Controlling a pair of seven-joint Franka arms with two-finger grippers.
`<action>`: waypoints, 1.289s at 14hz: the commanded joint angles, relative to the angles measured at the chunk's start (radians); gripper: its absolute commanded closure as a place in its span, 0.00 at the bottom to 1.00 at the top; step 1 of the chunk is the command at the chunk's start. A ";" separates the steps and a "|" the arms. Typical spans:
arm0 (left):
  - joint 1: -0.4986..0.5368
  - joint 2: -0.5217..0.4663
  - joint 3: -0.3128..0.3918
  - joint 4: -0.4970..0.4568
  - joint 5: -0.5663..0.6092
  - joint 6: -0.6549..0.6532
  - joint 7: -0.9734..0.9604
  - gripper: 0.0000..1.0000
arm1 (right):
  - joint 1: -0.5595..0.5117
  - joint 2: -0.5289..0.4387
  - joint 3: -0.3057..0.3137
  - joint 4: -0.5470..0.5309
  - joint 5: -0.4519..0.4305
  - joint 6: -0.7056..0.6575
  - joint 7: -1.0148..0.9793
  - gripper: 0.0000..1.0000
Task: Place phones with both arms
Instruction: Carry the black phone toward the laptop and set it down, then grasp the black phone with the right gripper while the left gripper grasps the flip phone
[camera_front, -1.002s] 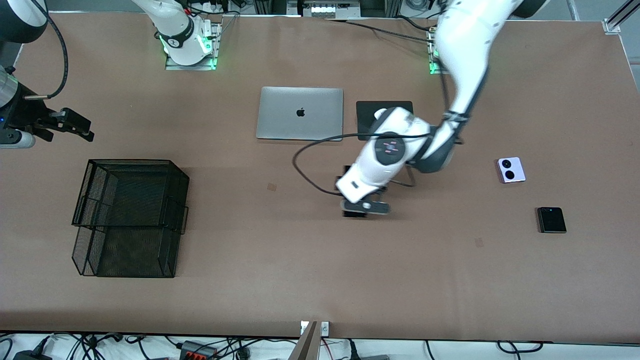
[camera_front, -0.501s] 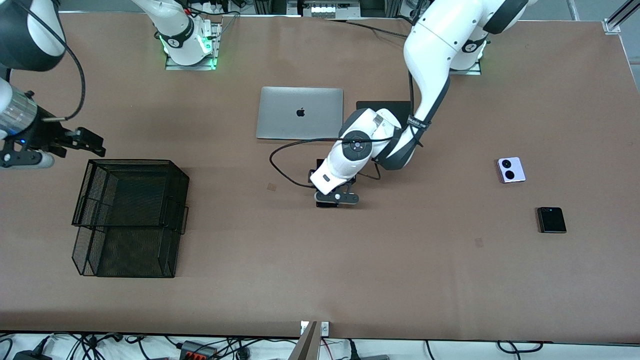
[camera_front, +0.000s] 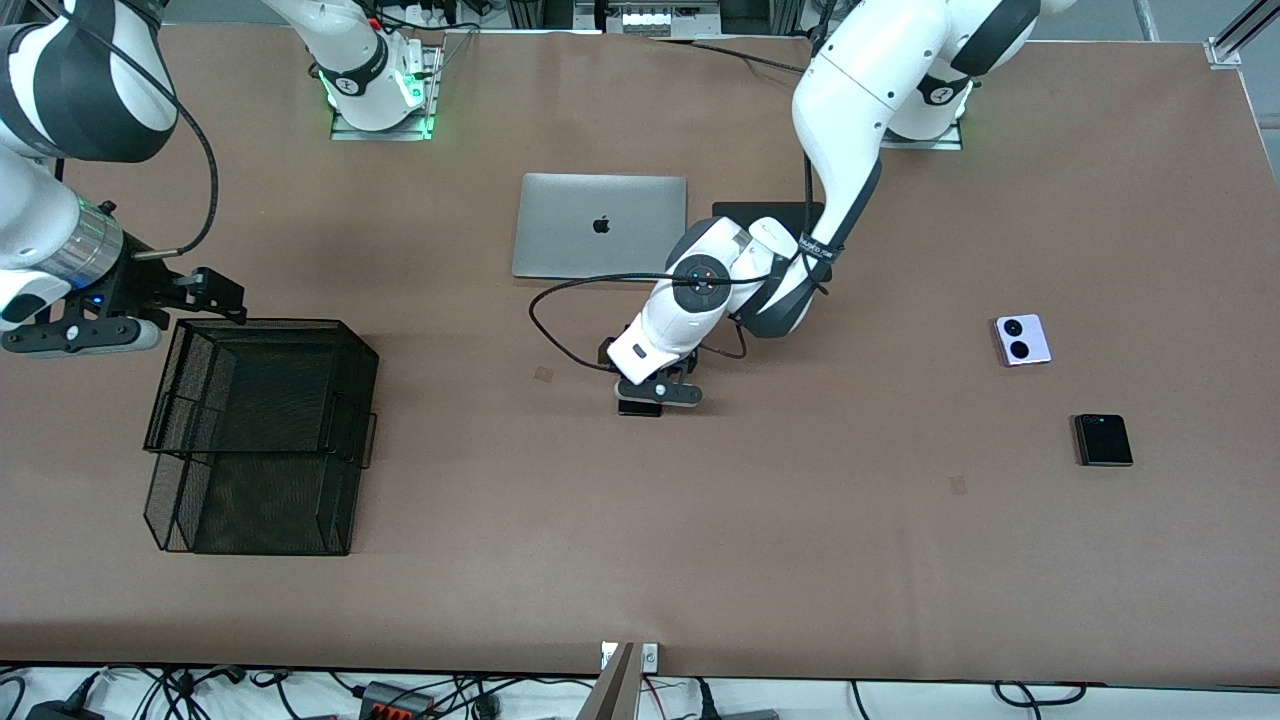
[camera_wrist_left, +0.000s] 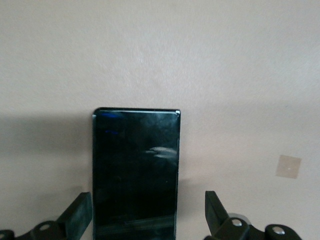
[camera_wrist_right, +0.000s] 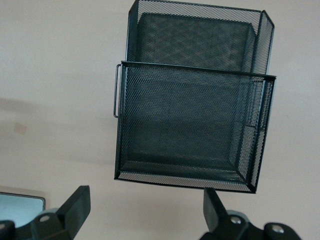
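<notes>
Two arms at a table (camera_front: 900, 560) with three phones.
The right gripper (camera_front: 150, 310), spread wide, hangs by the mesh basket (camera_front: 262, 432); the left gripper (camera_wrist_left: 147, 217), fingers (camera_wrist_left: 80, 212) apart, straddles the long black phone (camera_wrist_left: 136, 172) lying mid-table; lilac flip (camera_front: 1022, 340) and black flip (camera_front: 1104, 440) lie toward the left arm's end.

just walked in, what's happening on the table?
Two arms are sorting phones. The left gripper is low over the long black phone at mid-table; its fingers are open either side of the phone, not gripping. The right gripper is open and empty over the mesh tray at the right arm's end. The lilac flip and black flip lie on the table at the left arm's end. A closed laptop sits nearer the bases.
</notes>
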 joint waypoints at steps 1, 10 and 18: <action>0.027 -0.112 0.034 -0.001 -0.006 -0.213 0.008 0.00 | 0.028 0.006 -0.002 0.002 0.002 -0.006 0.000 0.00; 0.445 -0.210 0.069 -0.009 0.332 -0.685 0.221 0.00 | 0.230 0.153 -0.002 0.063 0.057 0.042 0.006 0.00; 0.765 -0.214 0.055 -0.165 0.324 -0.687 0.433 0.00 | 0.525 0.487 -0.004 0.285 0.045 0.240 0.379 0.00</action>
